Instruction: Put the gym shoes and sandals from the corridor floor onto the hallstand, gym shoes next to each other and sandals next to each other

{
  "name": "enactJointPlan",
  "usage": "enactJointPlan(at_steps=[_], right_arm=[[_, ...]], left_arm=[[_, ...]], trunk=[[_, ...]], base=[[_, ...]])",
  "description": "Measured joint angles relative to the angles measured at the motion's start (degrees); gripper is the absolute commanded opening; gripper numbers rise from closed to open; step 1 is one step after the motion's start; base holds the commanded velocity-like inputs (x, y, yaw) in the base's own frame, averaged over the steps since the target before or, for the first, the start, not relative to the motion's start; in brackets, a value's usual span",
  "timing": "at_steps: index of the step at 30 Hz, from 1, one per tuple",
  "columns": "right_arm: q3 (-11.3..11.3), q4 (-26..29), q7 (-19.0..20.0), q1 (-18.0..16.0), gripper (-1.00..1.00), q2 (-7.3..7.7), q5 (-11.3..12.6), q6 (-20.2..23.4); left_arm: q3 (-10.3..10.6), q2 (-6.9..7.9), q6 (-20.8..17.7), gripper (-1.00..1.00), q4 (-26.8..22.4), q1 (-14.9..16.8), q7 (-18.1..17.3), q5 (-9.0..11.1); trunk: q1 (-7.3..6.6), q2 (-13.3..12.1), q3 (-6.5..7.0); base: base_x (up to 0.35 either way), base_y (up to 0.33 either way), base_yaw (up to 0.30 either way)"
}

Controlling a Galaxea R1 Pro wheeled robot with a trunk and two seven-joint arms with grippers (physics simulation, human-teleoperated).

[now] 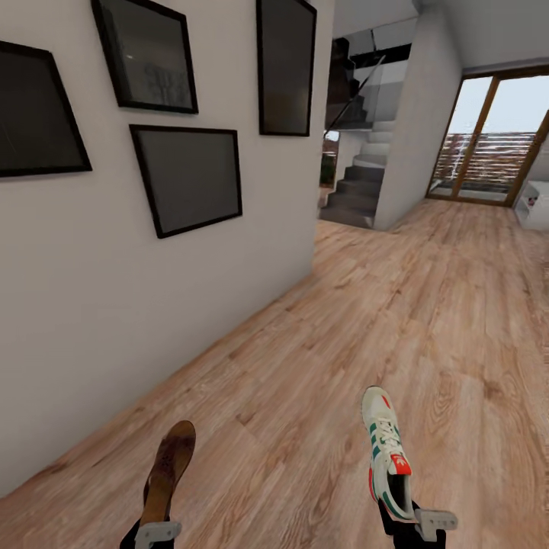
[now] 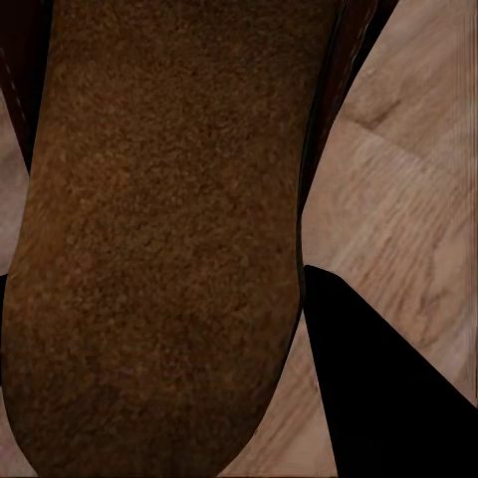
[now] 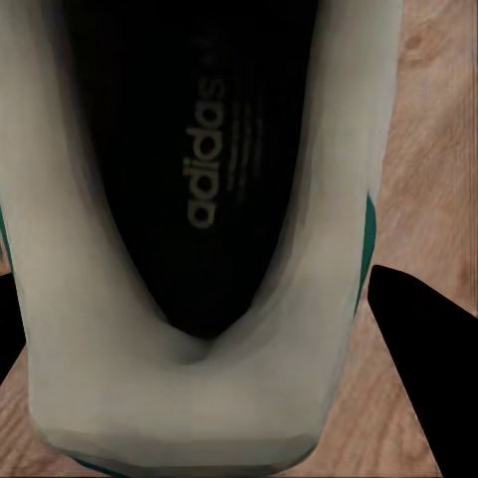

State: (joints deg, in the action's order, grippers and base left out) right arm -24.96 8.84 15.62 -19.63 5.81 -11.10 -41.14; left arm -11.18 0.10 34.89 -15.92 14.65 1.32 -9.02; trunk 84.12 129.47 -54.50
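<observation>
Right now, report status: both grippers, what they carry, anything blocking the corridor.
Left gripper shut on flat brown leather sandal. Right gripper shut on white lace-up sneaker with green stripes. Both held above wood-plank floor. Corridor ahead open; hallstand unseen.

- Pretty clearly a home, specifically a corridor that opens into a bigger living area.
- Wood-plank floor (image 1: 427, 320) in light brown runs the whole way, very residential.
- White wall (image 1: 76, 290) on the left carries a cluster of dark, black-framed pictures (image 1: 188, 179), gallery-wall style.
- Further back, a grey staircase (image 1: 358, 183) with a glass railing climbs upward.
- Far right has tall wood-framed glass doors (image 1: 488, 137) with daylight and an outdoor fence beyond.
</observation>
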Motion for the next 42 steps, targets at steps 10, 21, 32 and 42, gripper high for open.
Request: enactJointPlan(at_steps=[10, 21, 32, 42], right_arm=[[0.00, 0.00, 0.00, 0.00, -1.00, 0.00, 0.00, 0.00], [0.00, 0.00, 0.00, 0.00, -1.00, 0.00, -0.04, 0.00], [0.00, 0.00, 0.00, 0.00, -1.00, 0.00, -0.03, 0.00], [0.00, 0.00, 0.00, 0.00, -1.00, 0.00, -0.06, 0.00]], left_arm=[[0.00, 0.01, 0.00, -1.00, 0.00, 0.00, 0.00, 0.00], [0.00, 0.00, 0.00, -1.00, 0.00, 0.00, 0.00, 0.00], [0.00, 0.00, 0.00, -1.00, 0.00, 0.00, 0.00, 0.00], [0.00, 0.00, 0.00, -1.00, 0.00, 0.00, 0.00, 0.00]], trunk=[[0.00, 0.00, -0.29], [0.00, 0.00, -0.62], [0.00, 0.00, -0.94], [0.00, 0.00, -1.24]], base=[[0.337, -0.001, -0.247], [0.337, 0.000, -0.247], [0.337, 0.000, -0.247], [0.337, 0.000, -0.247]])
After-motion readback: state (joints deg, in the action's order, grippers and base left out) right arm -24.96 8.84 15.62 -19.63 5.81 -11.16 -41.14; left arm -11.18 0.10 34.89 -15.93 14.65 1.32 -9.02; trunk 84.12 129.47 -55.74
